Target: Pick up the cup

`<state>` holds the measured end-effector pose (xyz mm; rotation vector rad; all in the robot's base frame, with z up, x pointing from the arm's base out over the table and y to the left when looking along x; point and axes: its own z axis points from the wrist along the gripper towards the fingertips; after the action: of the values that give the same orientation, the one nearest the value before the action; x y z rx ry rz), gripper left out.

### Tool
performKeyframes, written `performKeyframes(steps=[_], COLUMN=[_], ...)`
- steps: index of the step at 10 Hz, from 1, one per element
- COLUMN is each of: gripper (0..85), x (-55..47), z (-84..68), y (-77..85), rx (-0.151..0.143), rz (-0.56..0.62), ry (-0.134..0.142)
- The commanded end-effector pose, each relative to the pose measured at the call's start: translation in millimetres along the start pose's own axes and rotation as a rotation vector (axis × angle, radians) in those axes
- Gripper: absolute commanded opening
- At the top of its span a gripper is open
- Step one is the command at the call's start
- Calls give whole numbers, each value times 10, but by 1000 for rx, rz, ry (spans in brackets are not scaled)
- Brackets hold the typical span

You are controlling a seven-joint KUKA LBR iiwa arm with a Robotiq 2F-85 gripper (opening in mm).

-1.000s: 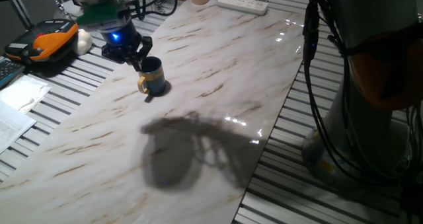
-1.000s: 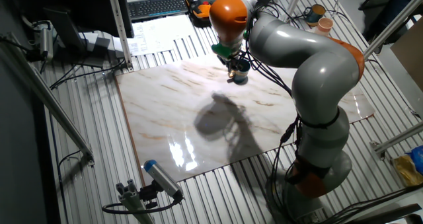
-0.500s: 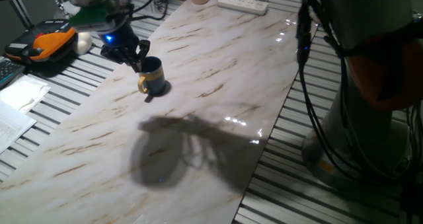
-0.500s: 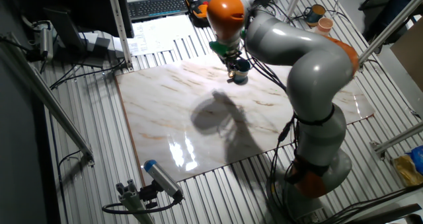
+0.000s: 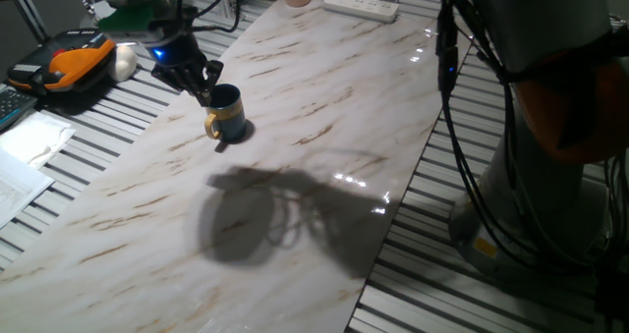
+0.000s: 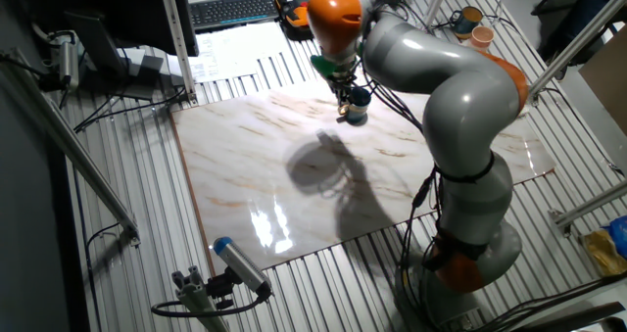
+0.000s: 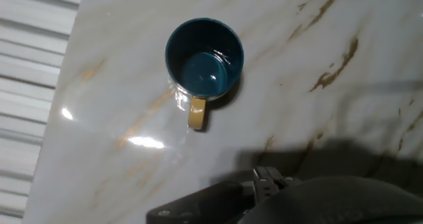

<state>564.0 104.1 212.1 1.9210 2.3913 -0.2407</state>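
A grey arm [image 6: 460, 87] with an orange joint [image 6: 334, 9] reached over the marble-patterned desk [image 6: 245, 175] from the right side. Its tool [image 6: 344, 105] hung high near the desk's far edge, higher than the small dark cup [image 6: 359, 101] and not touching it; the set of the jaws was too small to tell. The arm's shadow [image 6: 328, 175] lay mid-desk. A keyboard [image 6: 235, 9] sat beyond the desk, and a pale cup [image 6: 481, 38] stood far right.

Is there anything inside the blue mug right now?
No, the hand view looks straight down into the mug and shows only its bare blue bottom.
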Motion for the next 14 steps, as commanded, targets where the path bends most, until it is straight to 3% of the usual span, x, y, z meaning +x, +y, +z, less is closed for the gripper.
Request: performKeyframes(steps=[1, 3, 4, 7, 8, 10, 12, 14], gripper=[0, 0, 170, 170, 340, 340, 340, 340], x=[-1, 2, 4, 17, 21, 35, 49, 72], z=[-3, 7, 15, 27, 38, 54, 79, 108], y=[-3, 0, 2, 3, 8, 14, 24, 60], rx=[15, 20, 26, 45, 54, 74, 72, 40], rz=[56, 49, 45, 14, 8, 11, 1, -40], ry=[-1, -10, -18, -54, -67, -86, -91, -87])
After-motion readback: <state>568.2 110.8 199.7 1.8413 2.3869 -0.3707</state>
